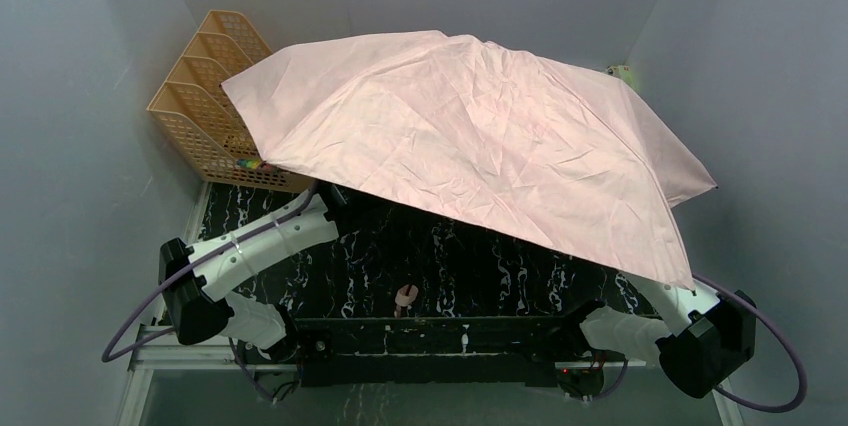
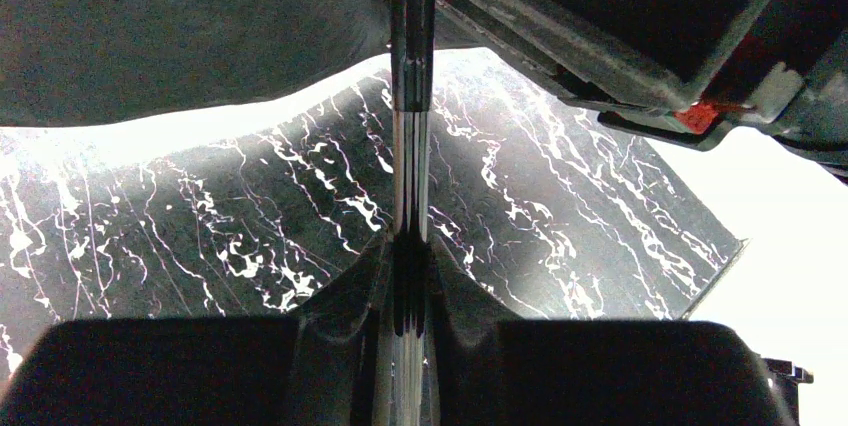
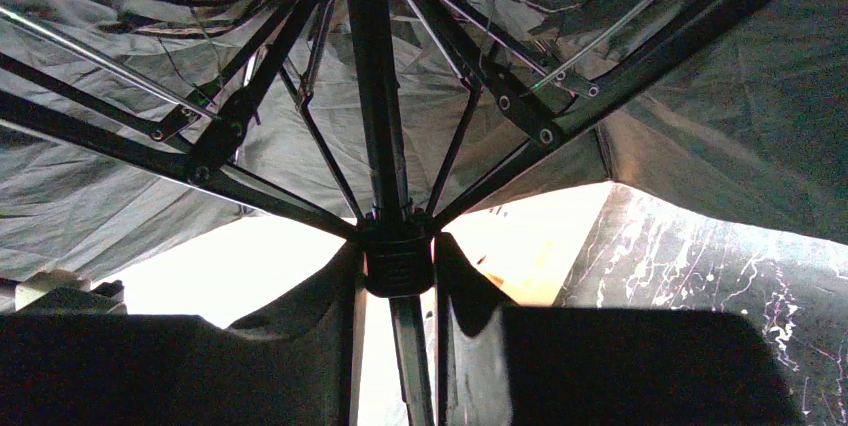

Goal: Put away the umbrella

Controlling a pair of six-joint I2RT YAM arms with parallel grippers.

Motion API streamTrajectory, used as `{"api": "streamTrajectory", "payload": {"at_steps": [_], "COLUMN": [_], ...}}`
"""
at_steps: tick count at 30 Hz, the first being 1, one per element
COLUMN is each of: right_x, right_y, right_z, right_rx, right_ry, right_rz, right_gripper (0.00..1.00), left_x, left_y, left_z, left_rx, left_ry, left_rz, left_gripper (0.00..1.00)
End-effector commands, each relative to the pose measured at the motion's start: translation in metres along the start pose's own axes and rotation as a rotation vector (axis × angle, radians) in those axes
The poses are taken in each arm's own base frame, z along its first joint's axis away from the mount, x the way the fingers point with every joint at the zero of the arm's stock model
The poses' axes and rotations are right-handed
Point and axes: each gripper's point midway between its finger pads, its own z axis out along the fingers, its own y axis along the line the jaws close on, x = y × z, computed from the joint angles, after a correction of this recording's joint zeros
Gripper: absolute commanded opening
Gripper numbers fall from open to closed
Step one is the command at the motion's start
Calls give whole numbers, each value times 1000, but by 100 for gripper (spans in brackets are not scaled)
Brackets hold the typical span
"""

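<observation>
The open umbrella (image 1: 470, 136) is hiding both grippers from above; underneath, the left gripper (image 2: 410, 258) is clamping its shaft (image 2: 411, 156), the right gripper (image 3: 399, 246) its runner (image 3: 398, 274).

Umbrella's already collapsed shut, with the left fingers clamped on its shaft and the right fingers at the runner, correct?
Not quite. The umbrella is not collapsed: the top external view shows it spread wide open, pink side up. The rest holds: the left fingers are clamped on the shaft, and the right fingers sit either side of the runner.
</observation>
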Motion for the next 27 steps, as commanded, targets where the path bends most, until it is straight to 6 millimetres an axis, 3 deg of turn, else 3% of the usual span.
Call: {"api": "streamTrajectory", "payload": {"at_steps": [1,4,7,10,12,20,27], "right_x": [24,9,-15,-36,-48,-61,-65], "right_y": [40,30,43,54,56,46,41], "right_z": [-13,-14,-16,-15,-16,-16,-15], "right_rx": [-106,-40,-57,-64,-60,-6,-8], "right_ry": [134,45,-37,-105,-154,-226,-259], "right_rz": [133,216,255,282,292,242,243], "right_gripper": [0,0,0,0,0,0,0], "left_x": [-85,-70,-41,-5,8,33,88], "left_y": [12,5,-6,-15,-19,-26,-42], "left_z": [-1,0,-4,-12,-21,-59,-79], "left_rx": [-72,-22,62,129,155,218,256], "left_ry": [-255,-209,-137,-62,-43,30,161], "left_rz": [-63,-64,-88,-116,-130,-170,-213], "left_gripper": [0,15,45,63,69,75,67]}}
